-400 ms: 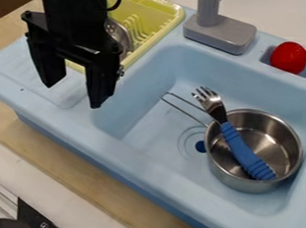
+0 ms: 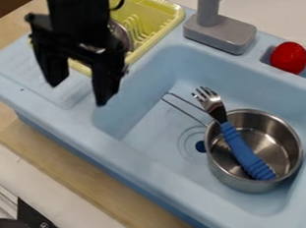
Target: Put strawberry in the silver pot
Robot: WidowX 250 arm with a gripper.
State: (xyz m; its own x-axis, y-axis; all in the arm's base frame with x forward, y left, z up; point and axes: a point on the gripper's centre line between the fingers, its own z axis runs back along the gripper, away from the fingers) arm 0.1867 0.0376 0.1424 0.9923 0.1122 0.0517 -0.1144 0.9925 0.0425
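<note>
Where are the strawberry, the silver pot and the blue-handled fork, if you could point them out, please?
Strawberry (image 2: 288, 57): camera view, middle of its red body.
Silver pot (image 2: 280, 146): camera view, bare inside beside the fork.
Fork (image 2: 246, 153): camera view, blue handle.

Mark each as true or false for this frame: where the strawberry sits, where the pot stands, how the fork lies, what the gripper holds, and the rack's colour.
1. The strawberry sits in a recess of the sink unit. True.
2. The silver pot stands outside the basin. False: it stands inside.
3. The fork has its prongs inside the pot. False: its blue handle is inside; the prongs stick out past the rim.
4. The gripper is open and empty. True.
5. The dish rack is yellow-green. True.
</note>
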